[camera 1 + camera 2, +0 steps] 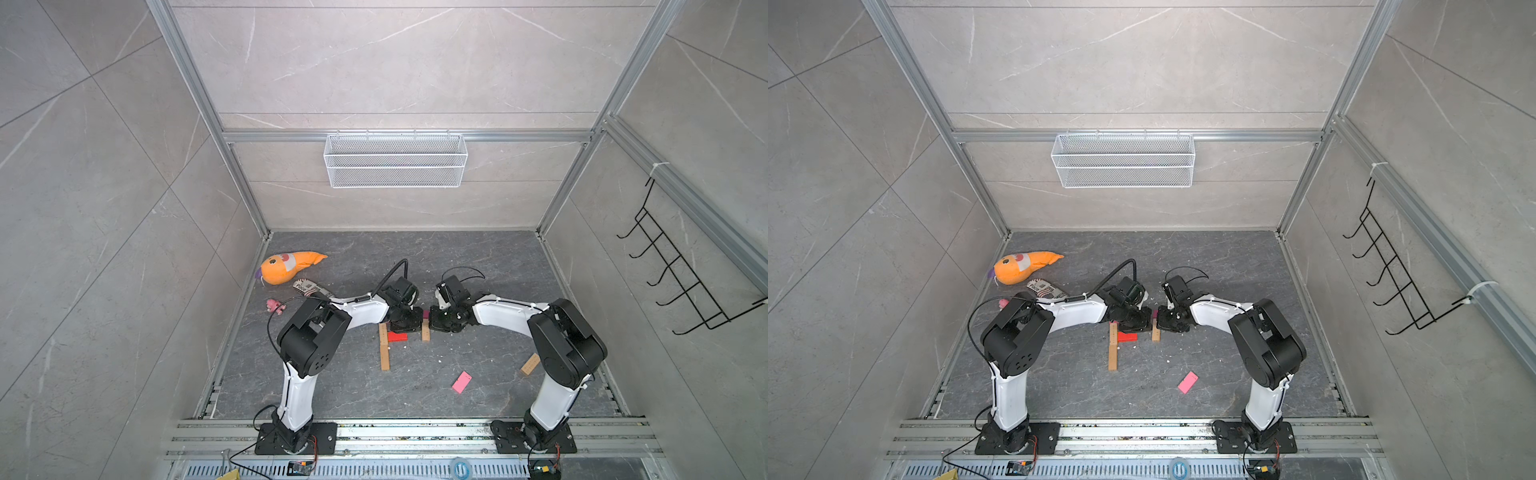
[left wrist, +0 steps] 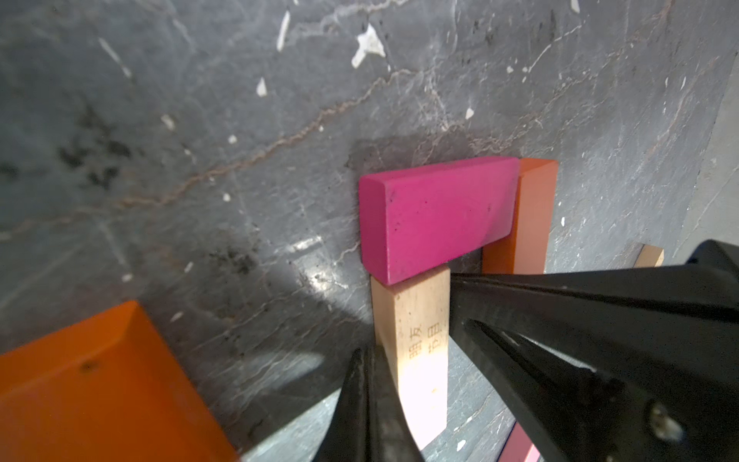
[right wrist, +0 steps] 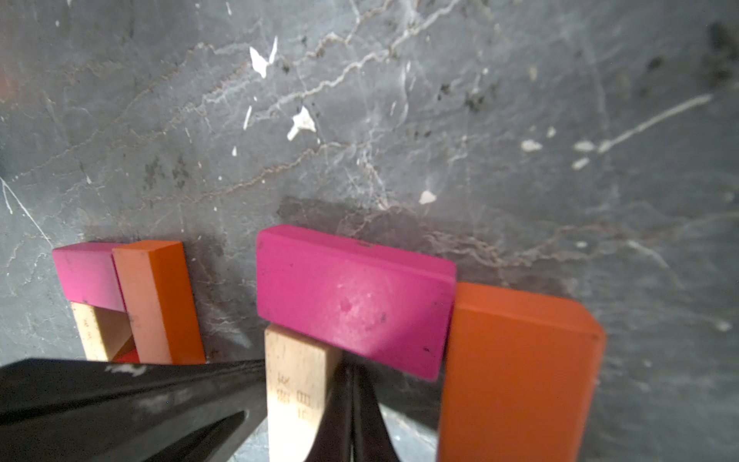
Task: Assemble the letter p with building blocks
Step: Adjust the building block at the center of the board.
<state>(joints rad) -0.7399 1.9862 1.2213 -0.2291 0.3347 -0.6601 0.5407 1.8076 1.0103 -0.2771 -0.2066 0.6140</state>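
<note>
Standing with its fingers pressed together and nothing between them, the left gripper (image 2: 364, 376) sits low, just beside one long side of a short tan brick (image 2: 420, 348). The right gripper (image 3: 352, 388), its fingers likewise closed on nothing, is just beside the opposite long side. The two tips face each other across that brick near the middle of the tabletop (image 1: 374, 257).

A magenta brick (image 2: 436, 216) lies across the tan brick's far end, touching it; whether it rests on top or only butts against it I cannot tell. An orange brick (image 2: 532, 216) touches the magenta brick's end on the right-arm side. On the left-arm side a second orange brick (image 3: 160, 300) stands against a second magenta brick (image 3: 86, 276). A red brick (image 1: 397, 336) lies beside them, and the long tan stem (image 1: 384, 349) runs toward the near edge. Together these make the partly built letter p (image 1: 1113, 353).

A light-pink brick (image 1: 461, 382) lies alone nearer the near edge, right of centre. A loose tan brick (image 1: 530, 364) lies toward the right edge beside the right arm. An orange plush toy (image 1: 286, 268) and a small pink plush (image 1: 275, 305) lie along the left edge.
</note>
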